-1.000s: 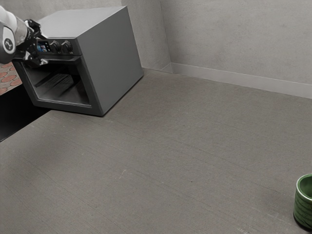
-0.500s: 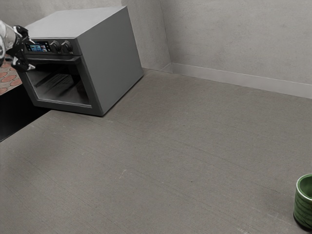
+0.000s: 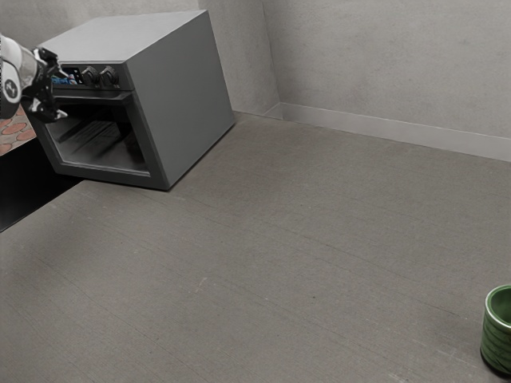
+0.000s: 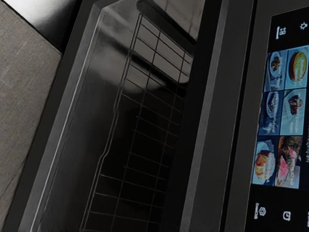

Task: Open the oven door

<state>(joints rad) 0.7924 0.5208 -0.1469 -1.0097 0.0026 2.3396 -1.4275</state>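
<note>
At the exterior view's upper left, my gripper point(image 3: 61, 94) stands open in front of the oven point(image 3: 188, 104), its two fingertips apart, one above the other, near the upper left of the front. The oven door point(image 3: 153, 167) is upright against the body, with a dark window and a handle bar point(image 3: 108, 99) along its top. No contact between gripper and handle can be made out. In the wrist view the door's window point(image 4: 96, 121) shows a wire rack behind it, beside the door's top bar point(image 4: 205, 125) and the lit display point(image 4: 282, 116).
Two knobs point(image 3: 100, 76) sit on the oven's control panel. A green cup point(image 3: 497, 331) stands far off at the exterior view's lower right, on the grey tabletop point(image 3: 279, 239). A wall point(image 3: 383, 72) rises behind, and reddish tiles point(image 3: 13, 132) lie at the left edge.
My gripper first drew back toward the exterior view's left, then came partway back toward the oven. It is now slightly lower and farther left than at first. The door has not visibly moved.
</note>
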